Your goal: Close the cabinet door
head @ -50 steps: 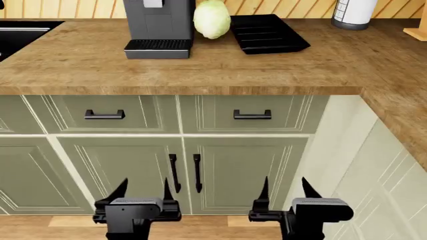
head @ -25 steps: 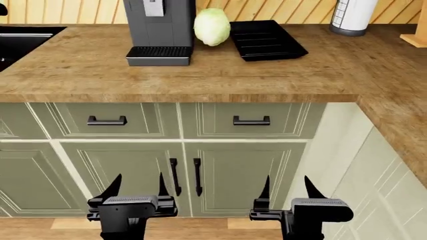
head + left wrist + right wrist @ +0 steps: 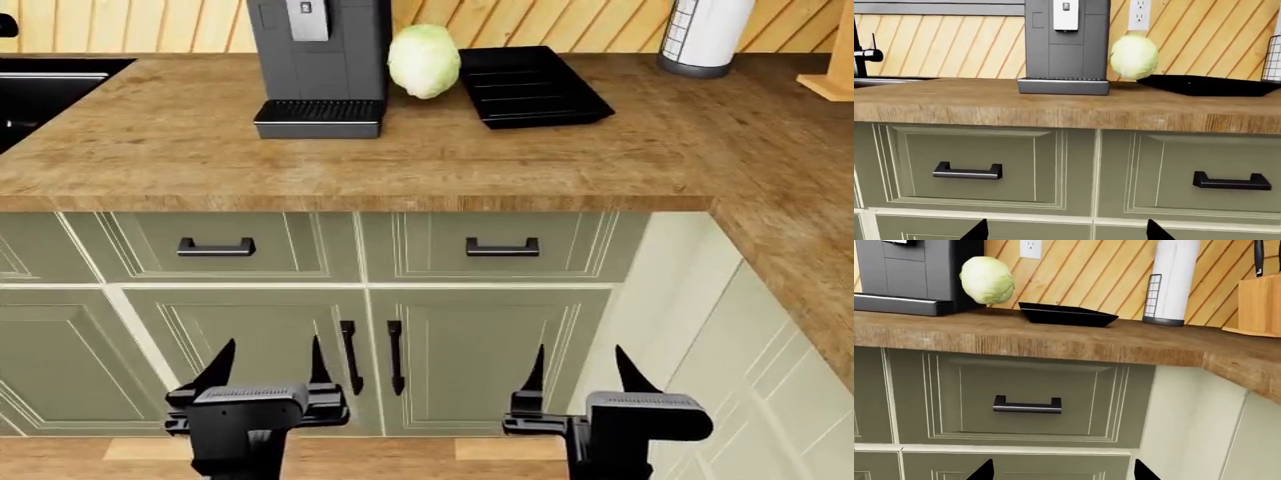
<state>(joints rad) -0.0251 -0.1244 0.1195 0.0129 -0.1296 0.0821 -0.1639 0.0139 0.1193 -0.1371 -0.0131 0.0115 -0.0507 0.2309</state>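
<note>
Two pale green cabinet doors, the left one point(image 3: 247, 345) and the right one point(image 3: 487, 340), sit under the drawers and meet at a pair of vertical black handles point(image 3: 350, 355). Both look flush with the frame; no door shows ajar in any view. My left gripper point(image 3: 270, 346) hangs open in front of the left door, and my right gripper point(image 3: 579, 352) is open in front of the right door's outer edge. Neither touches anything. In the wrist views the left gripper point(image 3: 1065, 230) and right gripper point(image 3: 1063, 470) show only dark fingertips spread wide, facing the drawer fronts point(image 3: 967, 167) point(image 3: 1027, 400).
On the wooden counter point(image 3: 400, 150) stand a grey coffee machine point(image 3: 320, 60), a cabbage point(image 3: 423, 60), a black tray point(image 3: 534, 82) and a paper towel holder point(image 3: 705, 35). A sink point(image 3: 54, 85) is at far left. The counter turns toward me on the right over more cabinets point(image 3: 761, 350).
The head view has shifted, so the counter and cabinets sit lower in frame. The left gripper has drifted slightly left. Both grippers stay open.
</note>
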